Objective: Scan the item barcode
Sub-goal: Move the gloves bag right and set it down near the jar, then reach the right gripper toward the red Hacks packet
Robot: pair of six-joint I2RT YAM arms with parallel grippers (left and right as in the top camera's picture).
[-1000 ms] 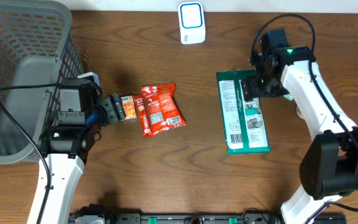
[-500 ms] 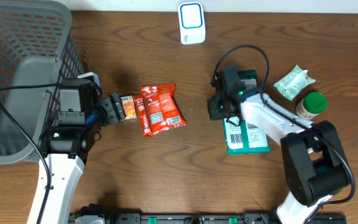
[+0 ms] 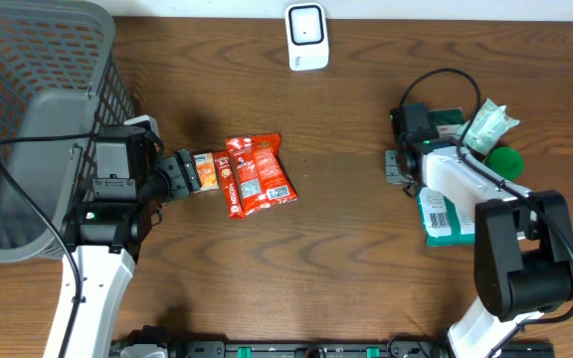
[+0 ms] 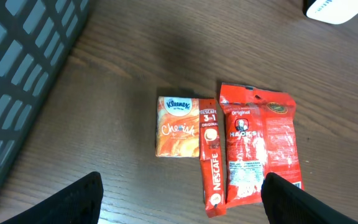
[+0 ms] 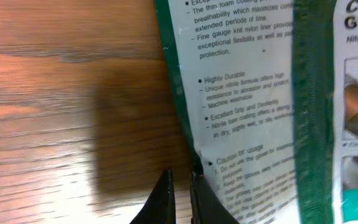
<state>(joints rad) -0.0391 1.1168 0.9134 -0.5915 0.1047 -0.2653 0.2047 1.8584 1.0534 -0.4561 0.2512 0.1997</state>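
Two arms work over a dark brown wooden table [image 3: 346,288].
Our right gripper [image 5: 180,182] is closed and pushing against the edge of the green-and-white plastic glove packet [image 5: 253,112], which lies flat on the wood and stretches away beyond its fingertips. Our left gripper [image 4: 182,202] stands wide open, with a red plastic snack bag [image 4: 260,143] just ahead.

Glossy plastic glove packet [image 5: 247,93], matt wood-grain table [image 3: 346,259], glossy red snack pouch [image 4: 257,149], grey plastic basket [image 3: 28,60]
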